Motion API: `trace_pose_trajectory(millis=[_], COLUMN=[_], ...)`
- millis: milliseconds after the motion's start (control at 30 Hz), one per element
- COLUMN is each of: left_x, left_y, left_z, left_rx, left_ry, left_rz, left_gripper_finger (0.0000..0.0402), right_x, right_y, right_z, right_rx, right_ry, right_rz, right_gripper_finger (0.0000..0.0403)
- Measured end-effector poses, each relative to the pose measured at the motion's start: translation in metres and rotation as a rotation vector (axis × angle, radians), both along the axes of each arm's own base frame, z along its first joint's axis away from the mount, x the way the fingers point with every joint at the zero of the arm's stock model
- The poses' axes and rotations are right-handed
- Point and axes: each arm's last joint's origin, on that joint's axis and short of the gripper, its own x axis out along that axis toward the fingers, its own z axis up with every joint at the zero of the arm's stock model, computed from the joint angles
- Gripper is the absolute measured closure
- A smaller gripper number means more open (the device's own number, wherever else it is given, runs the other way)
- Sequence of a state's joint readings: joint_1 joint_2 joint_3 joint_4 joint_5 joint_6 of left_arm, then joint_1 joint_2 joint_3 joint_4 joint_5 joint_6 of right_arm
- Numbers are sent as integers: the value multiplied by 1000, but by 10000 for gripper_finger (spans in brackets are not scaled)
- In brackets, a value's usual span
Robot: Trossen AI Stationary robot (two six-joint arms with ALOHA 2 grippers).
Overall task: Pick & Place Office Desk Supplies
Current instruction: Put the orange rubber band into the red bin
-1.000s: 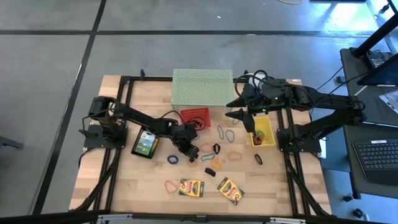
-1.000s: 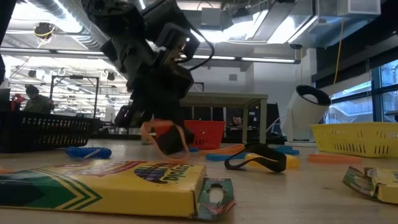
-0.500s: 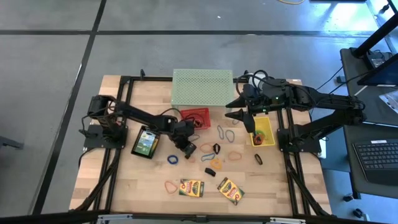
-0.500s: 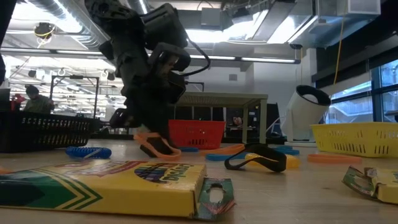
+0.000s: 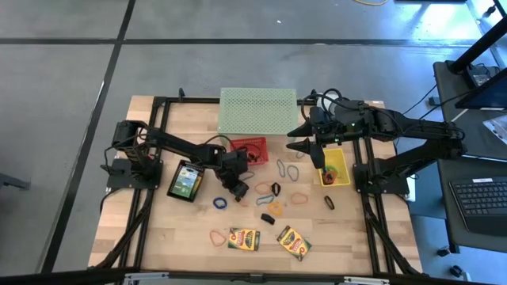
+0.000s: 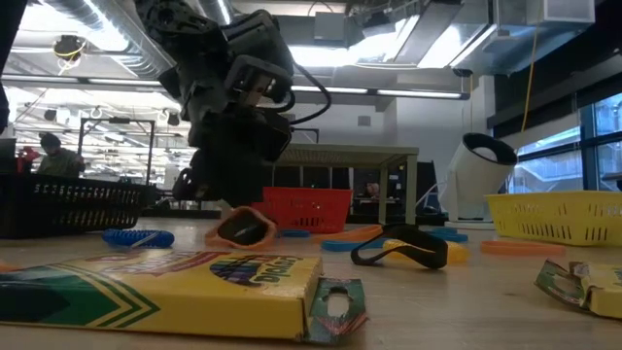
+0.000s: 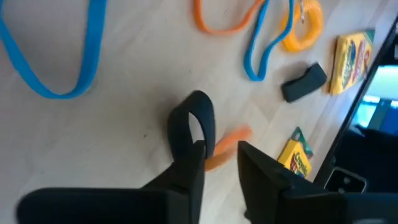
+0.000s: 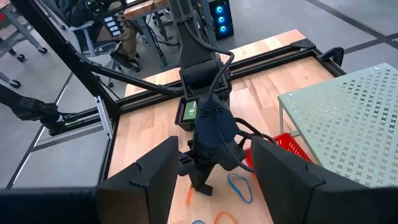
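Left arm reaches in from 9 o'clock; left gripper [image 5: 238,188] sits low near table centre, just right of a black basket [image 5: 185,180] lying by the arm. Low view: left gripper [image 6: 238,216] is just above the wood with an orange rubber band [image 6: 240,229] at its tips. Left wrist view: fingers [image 7: 191,134] nearly together, the orange band [image 7: 225,147] at their tips, the gripper opening. Blue rubber band [image 5: 220,203] lies at 7 o'clock of that gripper; an orange loop [image 5: 217,237] further toward 6 o'clock. Red basket [image 5: 249,147] at 12 o'clock of the gripper, touching the green mesh stand [image 5: 257,111] edge in the high view. Two crayon boxes [image 5: 244,238] and [image 5: 293,242] lie near the 6 o'clock table edge. Dark clip [image 5: 268,218] and black loop [image 5: 276,189] sit at centre, more loose bands [image 5: 292,172] around 3 o'clock of the left gripper. Right arm comes from 3 o'clock; right gripper [image 5: 299,138] hangs raised at about 1 o'clock of centre, fingers spread apart, empty, per right wrist view. Yellow basket [image 5: 342,163] just right of it, bands inside.
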State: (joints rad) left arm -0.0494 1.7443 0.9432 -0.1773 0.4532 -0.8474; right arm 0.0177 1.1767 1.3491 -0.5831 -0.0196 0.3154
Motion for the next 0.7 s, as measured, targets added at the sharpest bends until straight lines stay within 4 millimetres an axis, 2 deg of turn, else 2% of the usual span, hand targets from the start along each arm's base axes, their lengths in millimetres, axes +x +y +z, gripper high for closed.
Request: trace_pose_trajectory(millis=[133,233,500,700], left_x=[-2,-6,-8,-10], left_y=[-1,-1,-2,-13], left_z=[-1,-3,-5,-5], left_rx=[0,10,56,151], left_ry=[5,32,16,-34], left_rz=[-53,-88,-156,-265], left_gripper_finger=[279,271,282,288], right_x=[0,0,0,0], right_y=[0,0,0,0], right_z=[0,0,0,0], right_rx=[2,2,2,1], right_ry=[0,0,0,0], right_rz=[-1,-1,-1,-1], right_gripper_finger=[199,199,199,199])
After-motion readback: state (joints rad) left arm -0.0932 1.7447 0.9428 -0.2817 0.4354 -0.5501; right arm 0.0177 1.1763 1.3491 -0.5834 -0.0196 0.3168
